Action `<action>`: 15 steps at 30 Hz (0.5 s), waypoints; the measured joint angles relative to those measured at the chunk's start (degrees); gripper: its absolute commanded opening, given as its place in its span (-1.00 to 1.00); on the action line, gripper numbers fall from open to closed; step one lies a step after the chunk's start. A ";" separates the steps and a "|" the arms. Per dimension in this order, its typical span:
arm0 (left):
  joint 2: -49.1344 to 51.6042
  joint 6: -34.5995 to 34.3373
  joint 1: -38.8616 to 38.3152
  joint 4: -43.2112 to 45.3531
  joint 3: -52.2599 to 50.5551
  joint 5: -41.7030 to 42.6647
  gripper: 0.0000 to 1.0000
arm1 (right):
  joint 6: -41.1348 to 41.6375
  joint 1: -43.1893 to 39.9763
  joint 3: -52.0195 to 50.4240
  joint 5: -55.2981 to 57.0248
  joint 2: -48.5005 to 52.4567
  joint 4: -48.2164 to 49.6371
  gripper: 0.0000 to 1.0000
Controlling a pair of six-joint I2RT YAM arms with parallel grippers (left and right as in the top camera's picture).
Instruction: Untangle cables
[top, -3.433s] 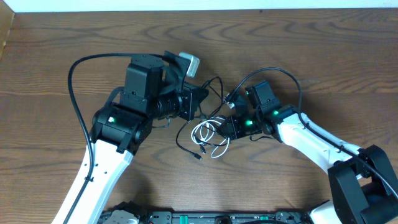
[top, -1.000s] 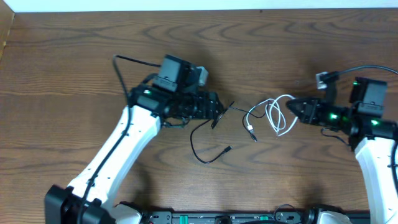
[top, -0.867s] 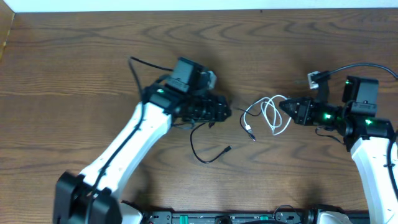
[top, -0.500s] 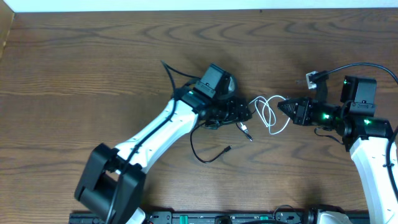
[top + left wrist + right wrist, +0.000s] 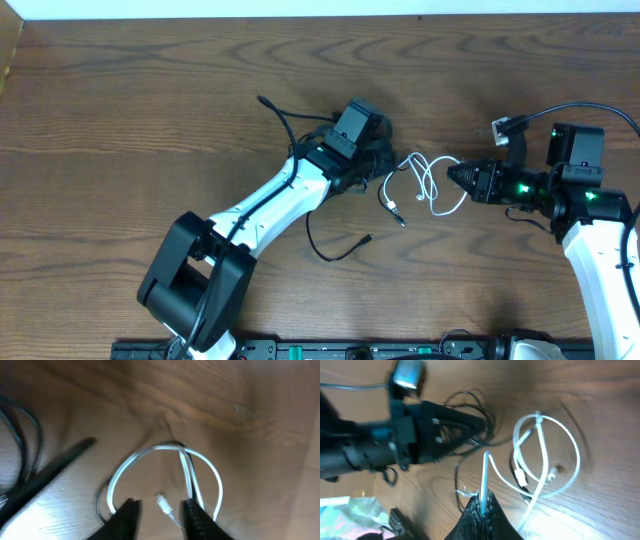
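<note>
Two cords on the wood counter [image 5: 150,100], one white and one black.

White cable [image 5: 165,448]: thin, glossy, thrown in two or three loose overlapping loops at mid-counter, between the two arms. A small white plug [image 5: 520,479] lies inside the loops. The right wrist view shows a second small end just beside the outer loop.

Black cable [image 5: 366,240]: thinner, matte, one open curl with a small dark plug end. It lies on the near side of the left arm, its other end against the white loops. Its upper run passes under the left wrist.

Right claw [image 5: 482,507]: closed, pinching one strand of the white cable at the right edge of the loops.

Left claw [image 5: 160,510]: fingers slightly apart and holding nothing. It hangs low over the left side of the white loops. The view is blurred, so contact with the cord is uncertain.

Small green lights [image 5: 517,186] glow on the right arm.
</note>
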 measured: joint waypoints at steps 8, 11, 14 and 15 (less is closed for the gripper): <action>0.00 7.91 6.62 -16.48 0.04 -3.19 -0.85 | 5.49 -1.29 0.00 27.32 0.00 -8.24 -0.98; 0.00 11.26 10.86 -23.45 0.02 -4.98 -0.85 | 10.45 -3.85 0.00 40.81 0.00 -10.54 -0.98; 0.00 14.40 15.58 -27.58 0.02 -7.23 -0.85 | 14.12 -7.98 0.00 50.10 0.00 -10.69 -0.98; 0.00 15.41 17.14 -28.35 0.02 -7.98 -0.85 | 14.84 -9.57 0.00 52.09 0.00 -10.47 -0.98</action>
